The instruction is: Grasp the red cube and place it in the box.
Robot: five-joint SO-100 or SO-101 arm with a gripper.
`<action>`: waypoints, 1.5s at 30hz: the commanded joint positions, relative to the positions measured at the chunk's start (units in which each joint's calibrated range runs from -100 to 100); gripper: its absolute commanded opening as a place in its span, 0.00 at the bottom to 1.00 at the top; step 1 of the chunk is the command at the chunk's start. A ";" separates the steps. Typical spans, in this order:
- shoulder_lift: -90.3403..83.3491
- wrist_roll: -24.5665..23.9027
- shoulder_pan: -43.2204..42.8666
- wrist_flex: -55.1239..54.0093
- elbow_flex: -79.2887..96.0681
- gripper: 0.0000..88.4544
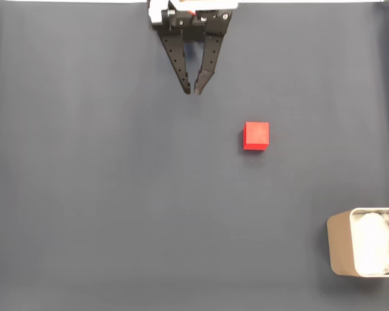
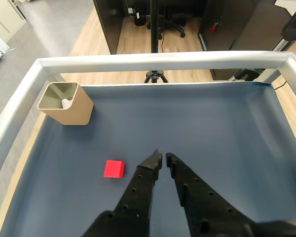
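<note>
The pincer hangs near the twelve o'clock edge of the fixed view, its fingertips almost pressed together and holding nothing. The red cube sits alone on the dark tabletop, toward four o'clock from the tips; in the wrist view it lies at nine o'clock of them. The reach has begun. To do it well, spread the fingers wide first, centre them over the cube, square to two flat faces, then descend. The box waits at the fixed view's five o'clock corner, well apart.
</note>
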 commanded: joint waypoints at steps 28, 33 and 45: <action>14.90 5.81 -2.08 -5.24 -1.49 0.01; 14.12 6.59 -6.20 -7.95 2.71 0.02; 12.30 6.74 -15.57 -8.44 6.27 0.09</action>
